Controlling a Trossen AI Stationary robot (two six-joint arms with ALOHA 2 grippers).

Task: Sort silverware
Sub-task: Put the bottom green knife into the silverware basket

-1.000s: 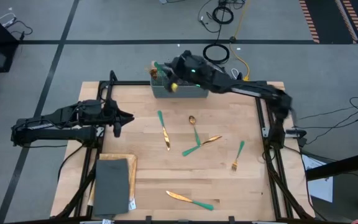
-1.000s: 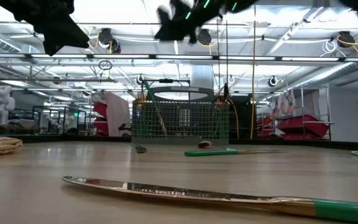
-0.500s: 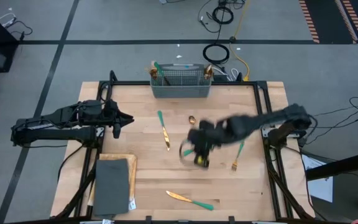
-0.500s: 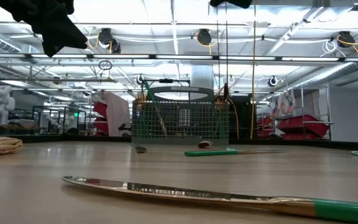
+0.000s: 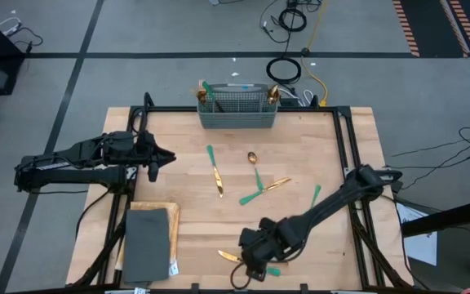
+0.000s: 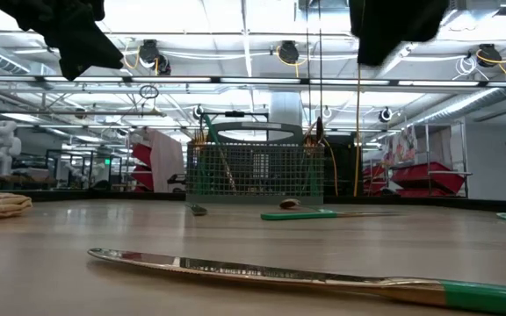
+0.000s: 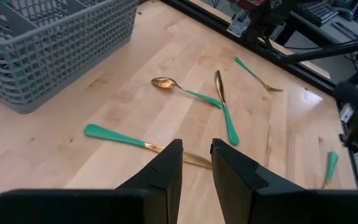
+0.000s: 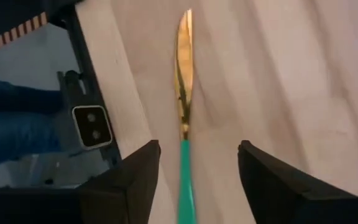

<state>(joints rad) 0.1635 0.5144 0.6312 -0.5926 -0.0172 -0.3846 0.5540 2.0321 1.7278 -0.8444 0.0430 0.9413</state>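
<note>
Wooden table (image 5: 186, 212): knife (image 8: 183, 124) lies between spread right gripper (image 8: 194, 180) fingers

Both arms are matte black throughout, built of slender tubular links joined by bulkier rounded joint housings. The left tool (image 7: 194, 167) ends in two flat, angular black fingers (image 7: 166, 171) with squared tips and bevelled inner faces. The right tool (image 8: 191, 171) carries matching broad black fingers (image 8: 269, 171) with slanted upper edges. Black cables on the arms can be made out.
</note>
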